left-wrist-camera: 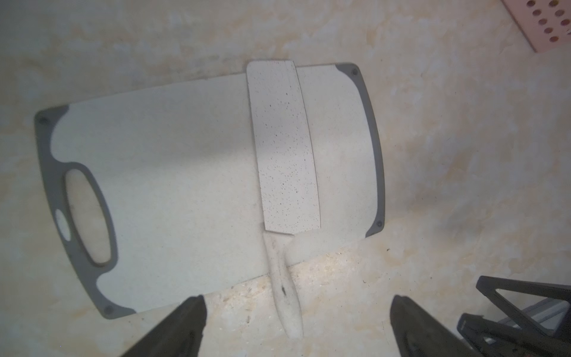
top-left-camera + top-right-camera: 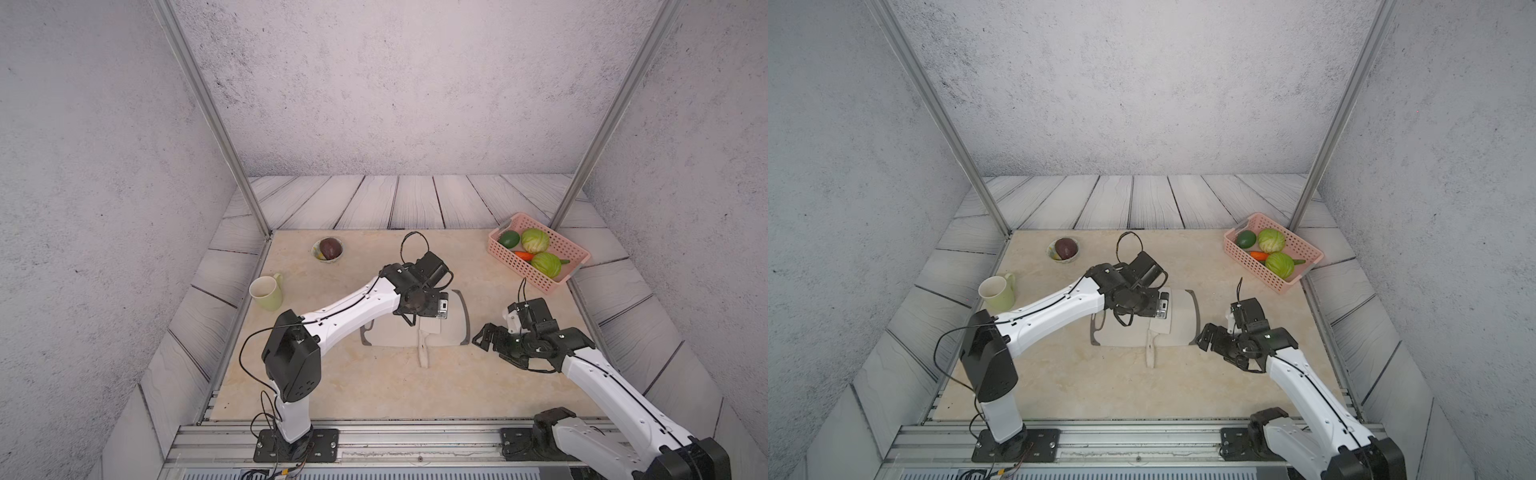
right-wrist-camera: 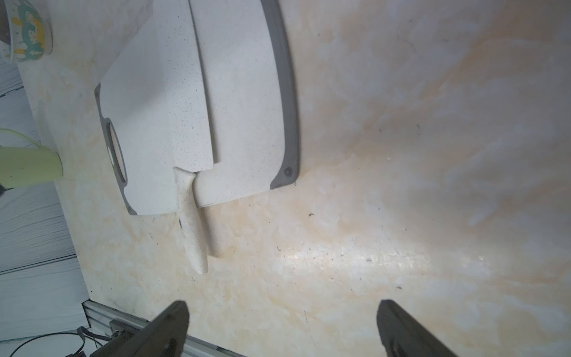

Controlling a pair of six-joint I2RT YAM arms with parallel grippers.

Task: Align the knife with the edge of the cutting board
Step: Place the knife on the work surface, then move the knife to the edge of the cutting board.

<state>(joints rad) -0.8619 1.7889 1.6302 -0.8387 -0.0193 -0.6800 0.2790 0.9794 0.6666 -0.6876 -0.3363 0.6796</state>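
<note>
Beige tabletop (image 2: 353, 382), speckled off-white knife (image 1: 282, 148)

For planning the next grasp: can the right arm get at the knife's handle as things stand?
Probably yes. The handle of the knife juts past the cutting board, and nothing lies between it and the open right gripper. Only the left gripper, open above the knife, may crowd it.

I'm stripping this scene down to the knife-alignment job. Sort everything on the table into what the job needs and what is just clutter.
Belongs to the job:
- knife, lying across the board
- cutting board

Just lying about:
- green mug
- small bowl holding a dark fruit
- pink basket of vegetables
</note>
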